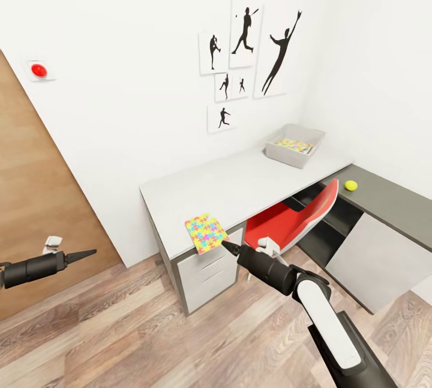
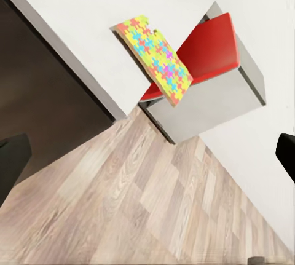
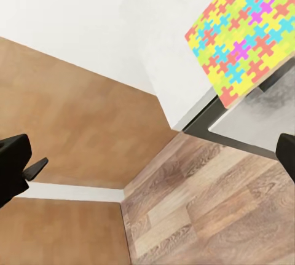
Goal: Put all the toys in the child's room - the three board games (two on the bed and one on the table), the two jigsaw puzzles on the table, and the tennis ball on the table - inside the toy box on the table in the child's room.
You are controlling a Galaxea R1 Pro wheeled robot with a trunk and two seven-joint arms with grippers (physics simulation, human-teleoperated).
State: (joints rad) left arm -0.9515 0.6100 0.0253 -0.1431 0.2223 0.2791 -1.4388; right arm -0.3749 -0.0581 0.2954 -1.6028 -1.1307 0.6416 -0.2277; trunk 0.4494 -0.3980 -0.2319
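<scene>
A multicoloured jigsaw puzzle [image 1: 206, 233] [image 2: 157, 59] [image 3: 246, 37] lies at the pale table's [image 1: 240, 187] front edge, overhanging it. My right gripper [image 1: 231, 248] [image 3: 147, 160] hovers just off the puzzle's near corner, open, with nothing between its fingers. The toy box [image 1: 282, 154] stands at the table's back right, and a second jigsaw puzzle [image 1: 294, 146] lies inside it. The tennis ball [image 1: 351, 185] rests on the lower dark grey section. My left gripper [image 1: 81, 254] [image 2: 147, 160] is open over the floor far to the left. The board games and bed are out of view.
A red chair [image 1: 294, 220] is tucked under the table beside my right arm. A drawer unit [image 1: 207, 277] sits below the puzzle. A brown door [image 1: 36, 208] fills the left wall. Baseball silhouette pictures [image 1: 246, 58] hang above the table. The wood floor [image 1: 150, 340] lies in front.
</scene>
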